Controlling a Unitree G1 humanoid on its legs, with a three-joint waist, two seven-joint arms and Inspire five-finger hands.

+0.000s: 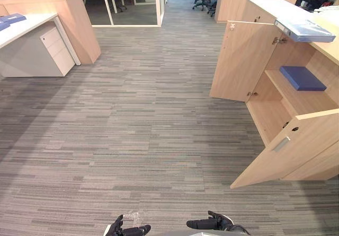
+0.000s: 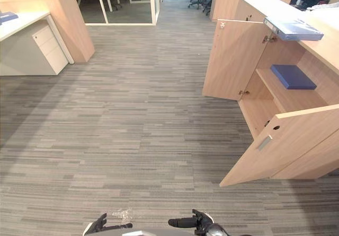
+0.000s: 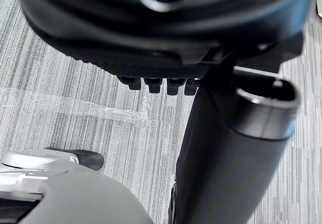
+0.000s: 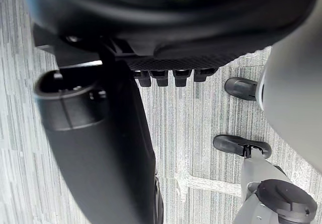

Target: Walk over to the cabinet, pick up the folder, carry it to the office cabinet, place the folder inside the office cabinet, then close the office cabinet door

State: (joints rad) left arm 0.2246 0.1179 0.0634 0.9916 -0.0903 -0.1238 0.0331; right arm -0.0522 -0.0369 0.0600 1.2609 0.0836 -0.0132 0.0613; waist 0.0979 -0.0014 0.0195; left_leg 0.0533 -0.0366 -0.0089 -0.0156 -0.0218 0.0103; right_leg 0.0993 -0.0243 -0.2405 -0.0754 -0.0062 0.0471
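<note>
The blue folder (image 1: 302, 78) lies flat on the shelf (image 1: 304, 102) inside the office cabinet (image 1: 267, 111) at 2 o'clock, but I judge that another folder has still to be picked up and put inside before I close the doors. Both stand wide: the far door (image 1: 241, 61) at 1 o'clock, the near door (image 1: 291, 146) at 3 o'clock jutting over the carpet (image 1: 148, 130). Walking in close could clip that near leaf. A pale folder (image 1: 305, 30) overhangs the cabinet top just above the opening, where a raised arm could knock it off. The left hand (image 1: 127, 229) and right hand (image 1: 212, 224) hang low at 6 o'clock, fingers relaxed and apart, holding nothing.
</note>
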